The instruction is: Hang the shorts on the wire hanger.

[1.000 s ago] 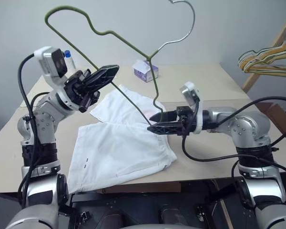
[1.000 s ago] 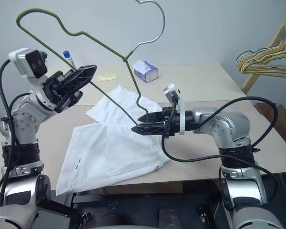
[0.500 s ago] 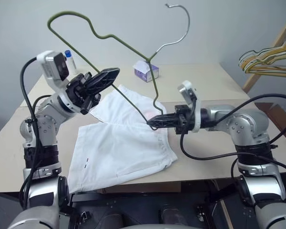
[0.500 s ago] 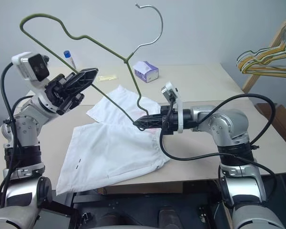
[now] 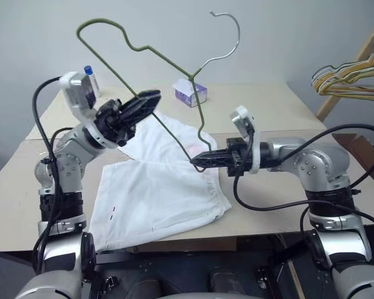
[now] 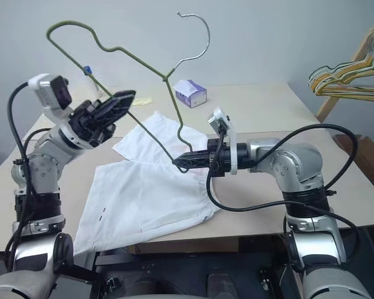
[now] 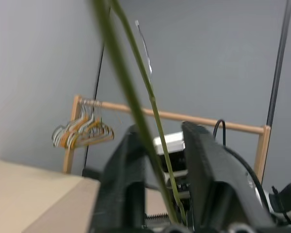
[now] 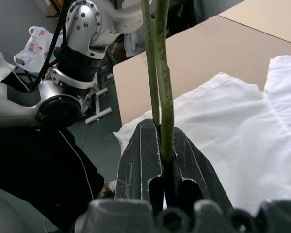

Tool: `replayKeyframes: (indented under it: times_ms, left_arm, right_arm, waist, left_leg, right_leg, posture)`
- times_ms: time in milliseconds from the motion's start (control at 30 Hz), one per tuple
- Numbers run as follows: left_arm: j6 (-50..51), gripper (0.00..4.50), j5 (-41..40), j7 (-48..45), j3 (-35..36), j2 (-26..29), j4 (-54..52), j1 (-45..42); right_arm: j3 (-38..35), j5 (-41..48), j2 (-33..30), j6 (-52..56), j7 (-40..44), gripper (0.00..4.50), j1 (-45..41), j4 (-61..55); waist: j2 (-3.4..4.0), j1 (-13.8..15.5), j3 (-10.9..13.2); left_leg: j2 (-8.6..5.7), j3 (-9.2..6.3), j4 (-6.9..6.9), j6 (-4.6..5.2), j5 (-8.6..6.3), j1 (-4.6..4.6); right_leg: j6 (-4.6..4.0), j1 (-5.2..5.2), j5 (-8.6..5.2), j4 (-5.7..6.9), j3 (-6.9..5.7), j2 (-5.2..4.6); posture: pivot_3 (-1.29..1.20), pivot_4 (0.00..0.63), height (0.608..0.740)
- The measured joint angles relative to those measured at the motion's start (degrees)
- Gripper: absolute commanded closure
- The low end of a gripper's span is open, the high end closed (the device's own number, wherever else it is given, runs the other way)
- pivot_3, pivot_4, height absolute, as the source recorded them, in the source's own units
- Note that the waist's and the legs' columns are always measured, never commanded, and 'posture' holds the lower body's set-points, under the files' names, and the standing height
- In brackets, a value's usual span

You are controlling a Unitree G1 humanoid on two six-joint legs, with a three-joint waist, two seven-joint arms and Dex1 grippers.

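Note:
The shorts [image 5: 156, 193] lie flat and white on the table [image 5: 268, 106], also seen under the right gripper [image 8: 242, 126]. The wire hanger [image 5: 174, 62], thin green-tinted wire with a bare metal hook, stands tilted in the air above them. My right gripper [image 5: 199, 161] is shut on the hanger's lowest corner, just over the shorts' waistband; the right wrist view shows the wire pinched between its fingers [image 8: 140, 145]. My left gripper [image 5: 151, 98] sits higher at the hanger's long side bar. Its fingers [image 7: 203, 160] stand apart, open, and the wire runs loosely between them.
A small purple-and-white tissue box [image 5: 190, 93] sits at the table's far side. A bottle with a blue cap [image 5: 90, 78] stands at the far left. A bundle of yellow, green and white hangers [image 5: 349, 81] hangs on a wooden rack at the right.
The right gripper has shut on the hanger's lower corner. The left gripper has loosened from the side bar and sunk slightly. The hanger's top has swung to the right.

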Motion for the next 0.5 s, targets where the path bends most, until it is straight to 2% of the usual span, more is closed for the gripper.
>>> replayKeyframes:
  times_ms: [200, 300, 500]
  left_arm:
    - [0.79, 0.02, 5.1, 0.67, -3.43, 2.84, 0.47, 2.18]
    - [-0.67, 0.02, 9.23, 0.29, -5.27, 5.57, 0.16, 5.04]
    - [-10.58, 0.02, 23.56, -3.26, -13.39, 13.19, -2.26, 12.8]
  right_arm:
    - [-6.1, 3.46, 1.18, 1.59, -3.29, 4.5, -0.02, 1.73]
    - [-9.03, 5.37, -0.14, 4.41, -5.36, 4.5, 0.72, 2.42]
    - [-14.36, 7.72, -9.15, 15.12, -8.48, 4.5, 10.69, 3.79]
  waist:
    - [0.01, -0.03, 0.0]
    - [0.01, -0.08, 0.01]
    - [0.02, 0.43, 0.02]
  left_leg:
    - [0.0, 0.01, -0.01, 0.0, 0.0, 0.0]
    - [0.01, 0.01, -0.03, 0.0, 0.0, 0.0]
    - [0.01, 0.07, -0.05, 0.03, -0.02, -0.12]
  right_leg:
    - [0.0, -0.01, 0.0, 0.0, 0.01, 0.0]
    - [0.0, -0.03, 0.0, -0.01, 0.0, 0.0]
    - [-0.02, -0.06, -0.01, -0.13, -0.02, -0.05]
  posture:
    - [-0.07, 0.0, 0.74]
    - [-0.06, 0.0, 0.74]
    - [-0.05, 0.0, 0.74]
